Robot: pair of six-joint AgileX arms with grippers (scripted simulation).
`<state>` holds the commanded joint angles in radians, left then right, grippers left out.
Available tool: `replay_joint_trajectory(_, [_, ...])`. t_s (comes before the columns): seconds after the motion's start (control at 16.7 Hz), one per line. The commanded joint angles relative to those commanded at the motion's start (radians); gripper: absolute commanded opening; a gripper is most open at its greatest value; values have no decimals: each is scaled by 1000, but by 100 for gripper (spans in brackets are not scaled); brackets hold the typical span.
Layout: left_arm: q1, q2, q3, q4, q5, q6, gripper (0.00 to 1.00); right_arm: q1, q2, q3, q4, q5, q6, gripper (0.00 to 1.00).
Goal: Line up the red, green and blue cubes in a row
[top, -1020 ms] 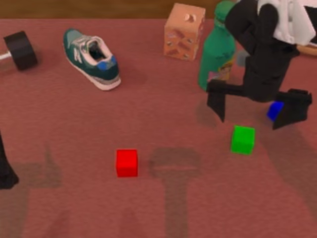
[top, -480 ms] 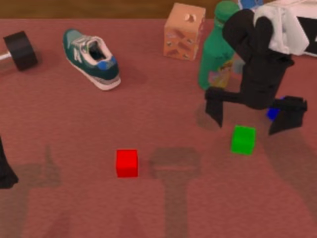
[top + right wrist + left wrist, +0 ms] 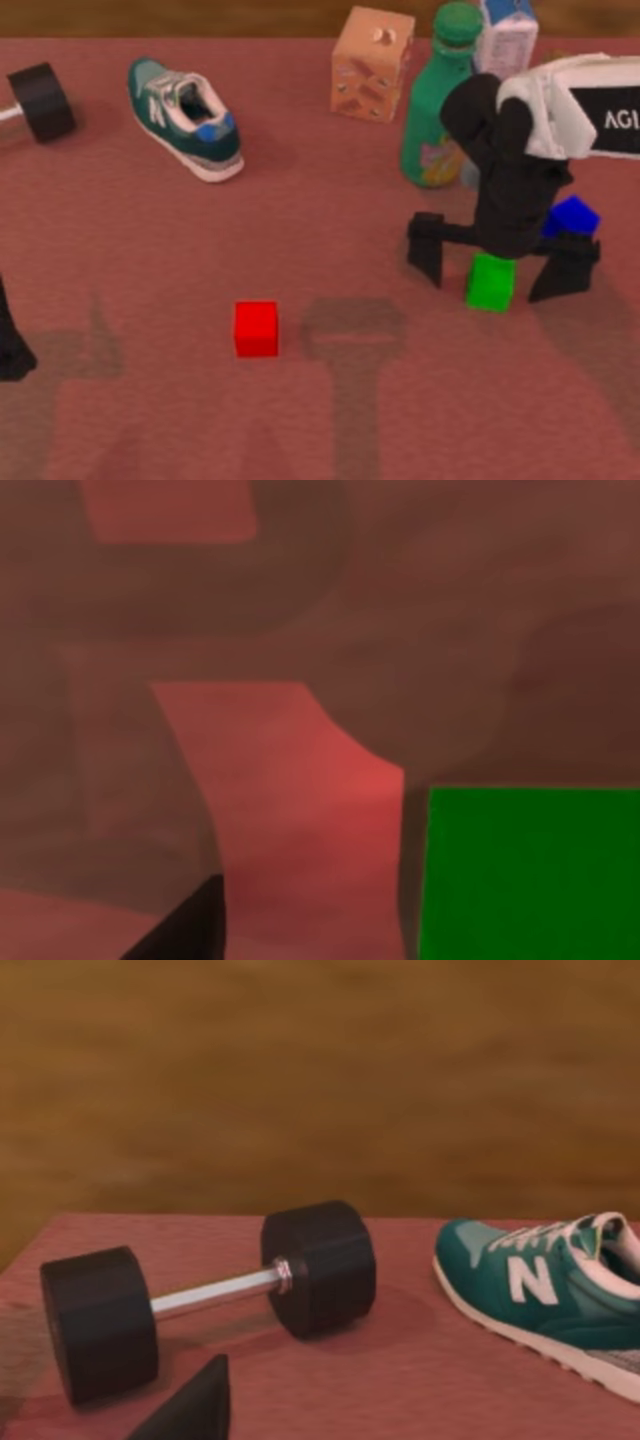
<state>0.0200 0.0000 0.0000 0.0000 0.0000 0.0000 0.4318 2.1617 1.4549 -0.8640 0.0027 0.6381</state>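
The right gripper (image 3: 498, 262) hangs over the green cube (image 3: 490, 282), jaws wide open and empty, ready to grab it. The left arm rests far left.

Black arm, white lettered link, seemingly.

The right gripper (image 3: 497, 262) straddles the green cube (image 3: 490, 285), one finger on each side; the blue cube (image 3: 570, 216) lies just behind to the right, the red cube (image 3: 256, 328) well left. Behind stand a bottle (image 3: 437, 100), box (image 3: 372, 64) and carton (image 3: 506, 38); shoe (image 3: 187, 117) and dumbbell (image 3: 40, 100) far left
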Motion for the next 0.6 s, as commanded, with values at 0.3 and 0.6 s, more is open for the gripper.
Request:
replay_joint_trajectory(0.3, [0,0,0,0,0,0,100,0,0,0,0,0,0,77])
replay_joint_trajectory(0.6, [0,0,0,0,0,0,100,0,0,0,0,0,0,40])
